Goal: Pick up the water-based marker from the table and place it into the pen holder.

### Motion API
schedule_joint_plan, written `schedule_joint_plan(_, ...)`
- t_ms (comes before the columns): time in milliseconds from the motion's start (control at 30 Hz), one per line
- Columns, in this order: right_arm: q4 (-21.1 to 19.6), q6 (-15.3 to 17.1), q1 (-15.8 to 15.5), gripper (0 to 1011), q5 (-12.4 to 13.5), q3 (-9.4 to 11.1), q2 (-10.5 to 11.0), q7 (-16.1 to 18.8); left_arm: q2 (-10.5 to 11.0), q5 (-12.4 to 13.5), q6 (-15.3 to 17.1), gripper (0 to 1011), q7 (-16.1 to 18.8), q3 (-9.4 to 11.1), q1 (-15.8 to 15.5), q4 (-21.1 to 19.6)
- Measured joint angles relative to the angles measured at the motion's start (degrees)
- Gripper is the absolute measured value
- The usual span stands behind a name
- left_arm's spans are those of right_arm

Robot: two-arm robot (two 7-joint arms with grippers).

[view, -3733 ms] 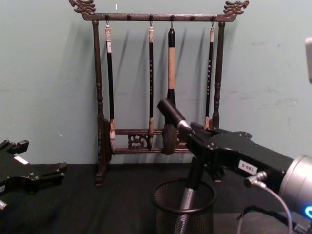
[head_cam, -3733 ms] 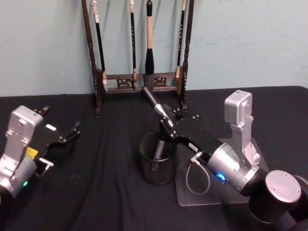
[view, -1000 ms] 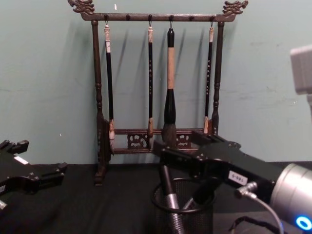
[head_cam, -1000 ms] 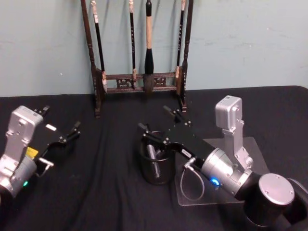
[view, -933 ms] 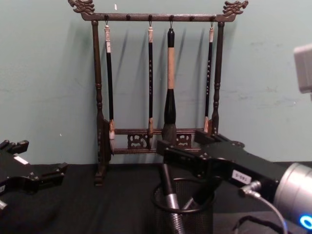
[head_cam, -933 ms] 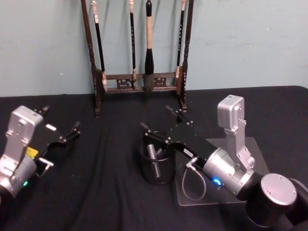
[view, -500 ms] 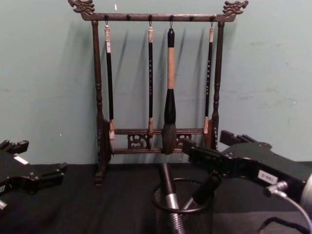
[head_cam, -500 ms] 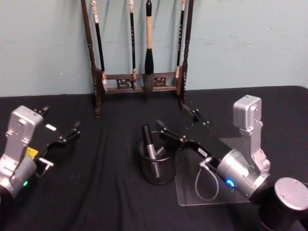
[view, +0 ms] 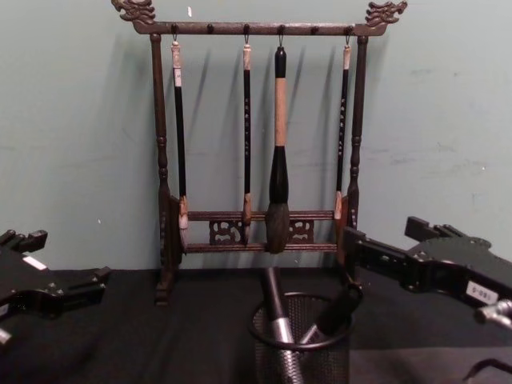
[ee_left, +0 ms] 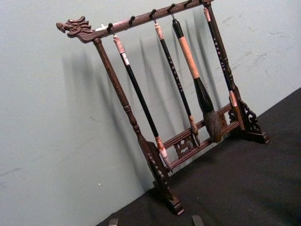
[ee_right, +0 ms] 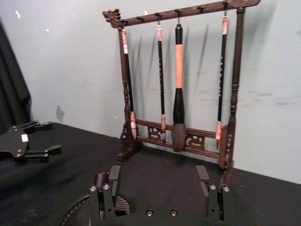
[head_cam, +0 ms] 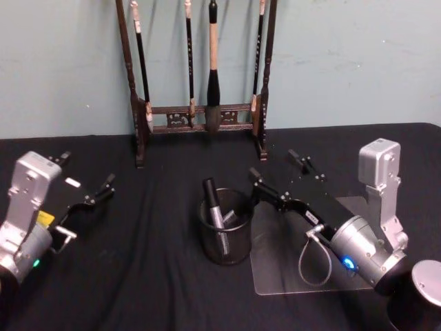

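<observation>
The black wire-mesh pen holder stands mid-table in front of me. The water-based marker, black cap over a silver barrel, leans inside it, its top above the rim. A second dark pen leans the other way in the cup. My right gripper hovers open and empty just right of the holder, a little above its rim. At the table's left edge my left gripper rests open and parked.
A tall dark wooden brush rack with several hanging brushes stands against the wall behind the holder. A clear flat plate lies on the black table under my right arm.
My right gripper let go of the marker into the holder, then drew back to the right, open. The marker now leans in the cup. The left arm has not moved.
</observation>
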Motion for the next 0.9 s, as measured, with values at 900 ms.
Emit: schedule_joint_plan(900, 6.8, -2.8, 1.4, 1002, -4.2, 3.3, -1.8, -1.6, 0.0, 0.0, 0.0, 1009, 0.0, 0.0, 0.0, 0.0)
